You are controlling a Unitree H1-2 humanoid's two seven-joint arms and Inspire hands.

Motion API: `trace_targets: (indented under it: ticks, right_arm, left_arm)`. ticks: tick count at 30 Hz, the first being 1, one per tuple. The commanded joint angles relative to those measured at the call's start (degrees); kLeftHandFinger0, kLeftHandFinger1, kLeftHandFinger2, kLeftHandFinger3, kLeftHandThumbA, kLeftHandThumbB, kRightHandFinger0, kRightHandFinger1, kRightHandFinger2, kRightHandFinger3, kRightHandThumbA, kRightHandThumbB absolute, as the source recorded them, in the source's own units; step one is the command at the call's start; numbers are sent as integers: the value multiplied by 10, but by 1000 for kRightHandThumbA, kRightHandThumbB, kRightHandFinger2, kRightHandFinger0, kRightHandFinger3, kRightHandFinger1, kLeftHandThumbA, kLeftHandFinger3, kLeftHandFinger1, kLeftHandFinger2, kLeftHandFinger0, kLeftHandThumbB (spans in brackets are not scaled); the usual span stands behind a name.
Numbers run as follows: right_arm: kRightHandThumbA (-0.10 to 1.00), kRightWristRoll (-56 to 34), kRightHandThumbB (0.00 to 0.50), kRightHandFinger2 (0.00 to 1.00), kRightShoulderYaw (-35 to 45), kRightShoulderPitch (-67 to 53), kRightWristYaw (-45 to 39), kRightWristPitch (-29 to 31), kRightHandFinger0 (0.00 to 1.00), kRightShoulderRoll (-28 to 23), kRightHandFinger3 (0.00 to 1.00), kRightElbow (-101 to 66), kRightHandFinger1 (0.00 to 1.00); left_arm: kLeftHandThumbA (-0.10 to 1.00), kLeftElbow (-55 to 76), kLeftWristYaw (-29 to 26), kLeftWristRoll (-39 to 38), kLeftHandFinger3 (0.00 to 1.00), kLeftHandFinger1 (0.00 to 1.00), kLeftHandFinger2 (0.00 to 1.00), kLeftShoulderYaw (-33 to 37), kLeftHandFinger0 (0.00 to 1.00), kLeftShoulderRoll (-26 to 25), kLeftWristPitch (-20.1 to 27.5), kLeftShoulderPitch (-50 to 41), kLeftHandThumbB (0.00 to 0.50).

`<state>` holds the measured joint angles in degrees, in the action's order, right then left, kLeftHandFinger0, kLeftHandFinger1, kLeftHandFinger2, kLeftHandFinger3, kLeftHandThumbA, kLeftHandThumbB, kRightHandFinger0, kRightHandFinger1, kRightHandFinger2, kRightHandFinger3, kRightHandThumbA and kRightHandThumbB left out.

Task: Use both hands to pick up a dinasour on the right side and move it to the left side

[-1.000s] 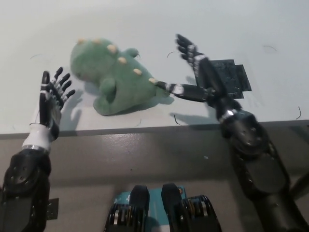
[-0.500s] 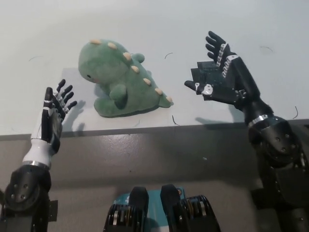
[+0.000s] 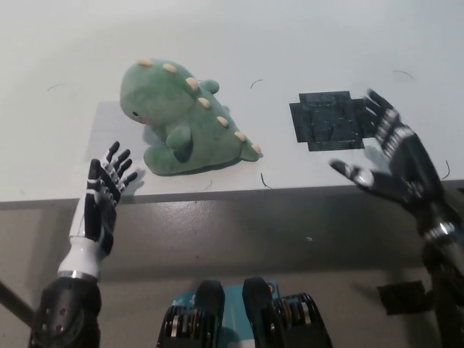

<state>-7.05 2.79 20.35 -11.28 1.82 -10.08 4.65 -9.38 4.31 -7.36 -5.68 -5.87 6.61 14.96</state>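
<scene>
White tabletop [image 3: 304,36], head view: dinosaur [image 3: 185,116] lies left of centre, toward your left hand. Right hand [image 3: 388,163] has pulled back off toy, now well apart at right edge, fingers spread, holding nothing. Left hand [image 3: 101,199] open, empty, near toy's front. Both hands still moving. Black patch [image 3: 330,119] on table between toy and right hand; nothing blocks.
</scene>
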Motion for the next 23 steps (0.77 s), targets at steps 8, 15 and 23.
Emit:
trace_targets:
  ticks: [8,15,23]
  right_arm:
    - [1000,-21,170,1000,29,-88,-28,103,1000,-76,1000,-43,1000]
    - [1000,-21,99,1000,20,-148,-40,150,1000,-83,1000,-39,1000]
    - [1000,-50,89,1000,33,-215,-60,171,1000,-100,1000,-39,1000]
  left_arm:
    - [1000,55,10,-1,1000,1000,1000,14,1000,15,53,-39,396]
    - [1000,76,8,8,1000,1000,1000,24,1000,22,65,-79,415]
    - [1000,74,2,20,1000,1000,1000,41,1000,40,88,-102,410]
